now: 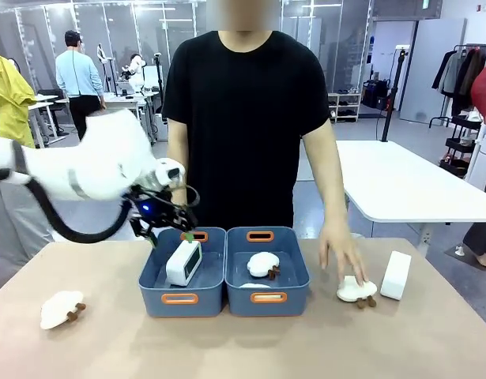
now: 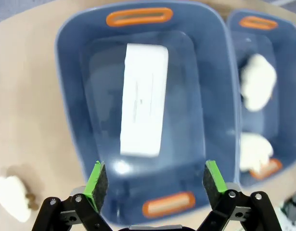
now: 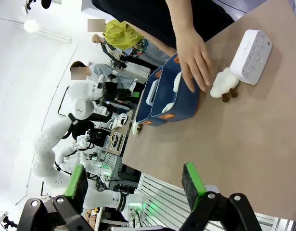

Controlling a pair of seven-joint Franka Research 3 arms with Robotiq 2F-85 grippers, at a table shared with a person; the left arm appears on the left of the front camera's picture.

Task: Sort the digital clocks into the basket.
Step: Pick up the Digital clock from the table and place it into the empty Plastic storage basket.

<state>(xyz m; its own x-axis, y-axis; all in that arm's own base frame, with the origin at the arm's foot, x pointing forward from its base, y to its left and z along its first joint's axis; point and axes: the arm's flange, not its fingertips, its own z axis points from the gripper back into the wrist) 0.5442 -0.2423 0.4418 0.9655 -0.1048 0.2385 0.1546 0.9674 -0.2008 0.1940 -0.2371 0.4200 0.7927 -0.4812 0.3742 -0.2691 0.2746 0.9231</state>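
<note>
Left gripper (image 2: 154,166) gapes empty over basket (image 2: 70,120); right gripper (image 3: 134,167), also empty, gapes away from the baskets. Outstanding digital clock (image 1: 396,275) sits beside sheep toy (image 1: 356,290): misgrasp risk.

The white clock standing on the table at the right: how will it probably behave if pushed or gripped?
The clock seems to stand on a narrow edge, so a high push would likely tip it. Its shell looks like smooth rigid plastic: it should keep its shape but might slip.
</note>
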